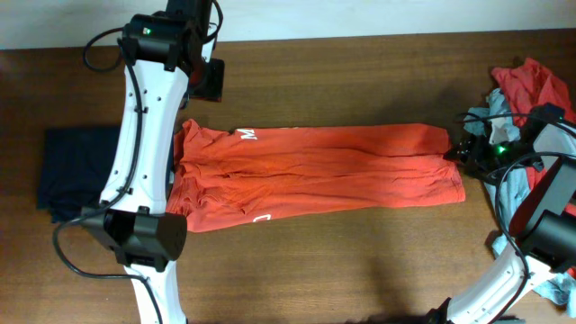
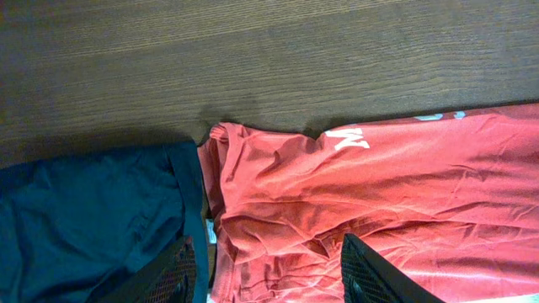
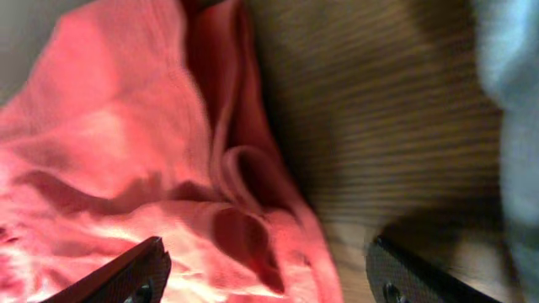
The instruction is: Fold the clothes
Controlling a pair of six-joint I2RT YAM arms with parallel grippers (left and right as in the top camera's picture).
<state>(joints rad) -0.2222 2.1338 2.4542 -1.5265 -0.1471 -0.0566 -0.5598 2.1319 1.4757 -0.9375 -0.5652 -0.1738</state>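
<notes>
The orange-red T-shirt lies flat on the table as a long strip folded lengthwise, with white print showing at its left part. In the left wrist view my left gripper hangs open above the shirt's left end; one finger is over the navy cloth and the other over the shirt. My right gripper is at the strip's right end. In the right wrist view it stands open straddling the shirt's hem edge, holding nothing.
A folded navy shirt lies against the left end of the strip. A heap of red and grey-blue clothes sits at the right edge, by the right arm. Grey-blue cloth is near the right gripper. Bare wooden table lies in front.
</notes>
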